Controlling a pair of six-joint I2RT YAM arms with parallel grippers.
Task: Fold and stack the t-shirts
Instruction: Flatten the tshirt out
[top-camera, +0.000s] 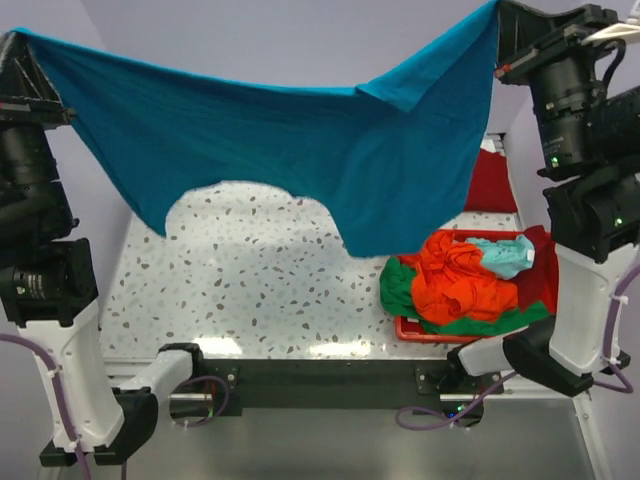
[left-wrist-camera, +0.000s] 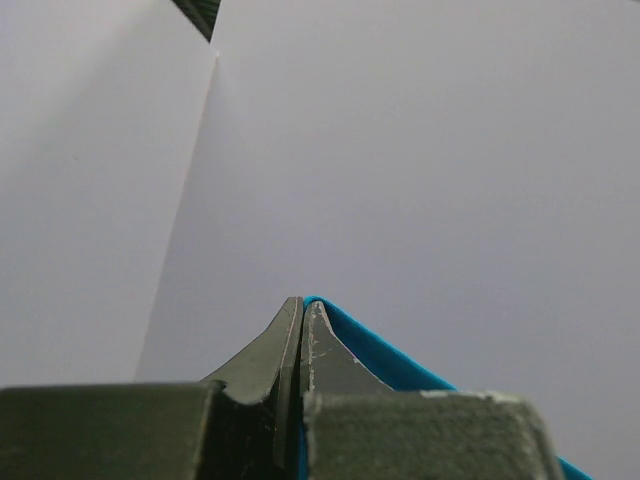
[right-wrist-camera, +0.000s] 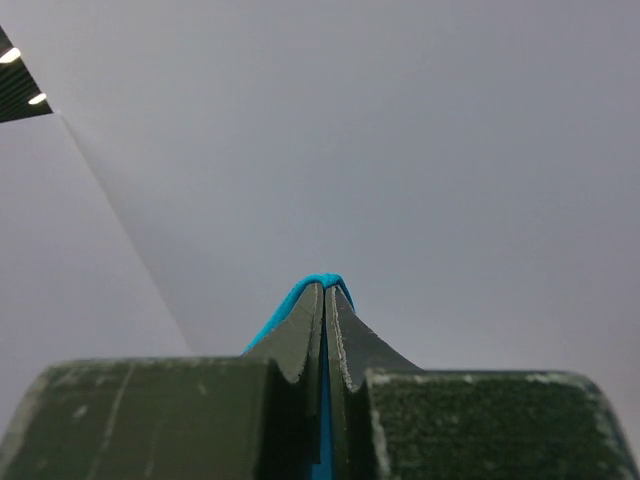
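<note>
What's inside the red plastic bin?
A crumpled heap: an orange t-shirt on top, a green t-shirt beneath, a pale aqua t-shirt and a dark red t-shirt at the right. The floor of the red plastic bin is covered; the hanging teal-blue t-shirt overlaps its far edge.

Left gripper (left-wrist-camera: 303, 310) jaws pressed together, teal-blue t-shirt (left-wrist-camera: 375, 352) edge pinched between, pale wall (left-wrist-camera: 400, 150) behind

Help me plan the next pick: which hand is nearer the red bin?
Right. The right hand holds the blue shirt high on the same side as the bin; the left hand holds its other corner, opposite.
</note>
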